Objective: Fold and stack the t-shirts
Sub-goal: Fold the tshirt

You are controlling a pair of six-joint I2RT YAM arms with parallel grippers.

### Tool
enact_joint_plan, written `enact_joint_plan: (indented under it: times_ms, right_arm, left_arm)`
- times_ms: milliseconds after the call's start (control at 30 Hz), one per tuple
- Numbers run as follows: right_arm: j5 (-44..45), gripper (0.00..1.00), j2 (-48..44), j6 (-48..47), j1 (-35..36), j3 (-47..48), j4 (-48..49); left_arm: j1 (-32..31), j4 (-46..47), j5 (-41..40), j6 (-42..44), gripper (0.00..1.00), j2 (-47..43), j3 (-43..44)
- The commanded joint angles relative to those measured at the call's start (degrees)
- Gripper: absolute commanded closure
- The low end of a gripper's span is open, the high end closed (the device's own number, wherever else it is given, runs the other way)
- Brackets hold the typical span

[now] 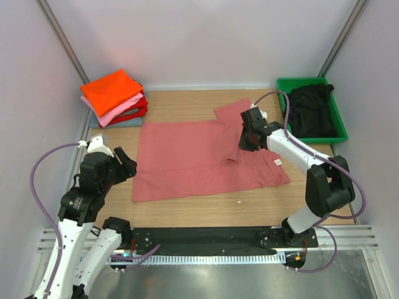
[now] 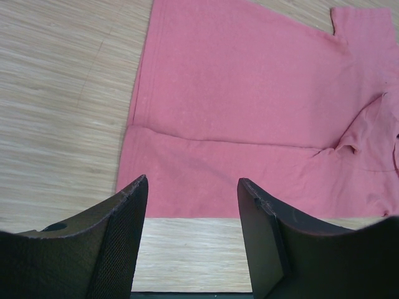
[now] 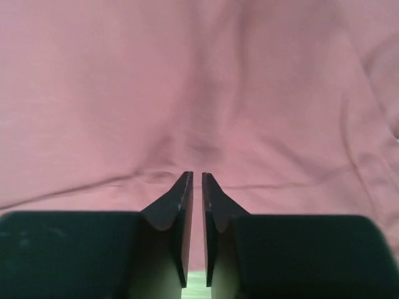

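The salmon t-shirt lies spread across the desk, thin, limp and light, so it should sag and crease unless taken by hem or shoulder corners. The left claw hangs released just off its hem, while the right claw is clenched near the far sleeve, perhaps pinching cloth

We see the left tool low in the frame, its two dark fingers spread wide apart over the wooden surface. Just beyond the fingertips lies the salmon-red t-shirt, spread flat, with a faint crease running across it and a puckered bunch of cloth towards its right side.
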Motion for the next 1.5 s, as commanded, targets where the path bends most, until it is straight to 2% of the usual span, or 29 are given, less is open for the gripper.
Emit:
enact_joint_plan:
  times_ms: [0,67,400,1033,1300,1367,1400,1467]
  right_arm:
    - [8.46,0.85,-1.92,-1.48,0.27,-4.11,-5.45]
    - [9.25,0.91,-0.88,-2.0,0.18,-4.03,-6.59]
    - [11.19,0.93,9.67,-2.01,1.32,1.33,-9.15]
    - [10.49,0.93,20.75,-0.69,2.99,14.94,-10.81]
    - [3.38,0.92,26.28,0.45,3.17,25.84,-11.61]
    - [-0.39,0.92,27.43,0.45,3.26,29.45,-10.03]
    - [-5.63,0.92,27.87,-0.07,3.17,30.42,-8.63]
    - [-11.55,0.91,27.96,-0.07,3.17,30.69,-2.13]
  left_arm:
    - [0.22,2.23,-0.01,0.83,0.4,-0.82,-0.05]
    - [0.22,2.23,-0.1,0.83,0.4,-1.18,-0.05]
    - [0.22,2.23,-0.19,0.74,0.39,-2.05,-0.14]
    - [0.22,2.41,0.08,0.83,0.39,-3.9,-0.32]
    - [0.22,2.5,0.16,0.83,0.39,-4.16,-0.4]
    - [0.22,2.58,-0.01,0.83,0.39,-4.25,-0.4]
    - [0.22,2.5,0.07,0.83,0.39,-4.25,-0.4]
    - [0.22,2.5,-0.01,0.83,0.39,-4.34,-0.4]
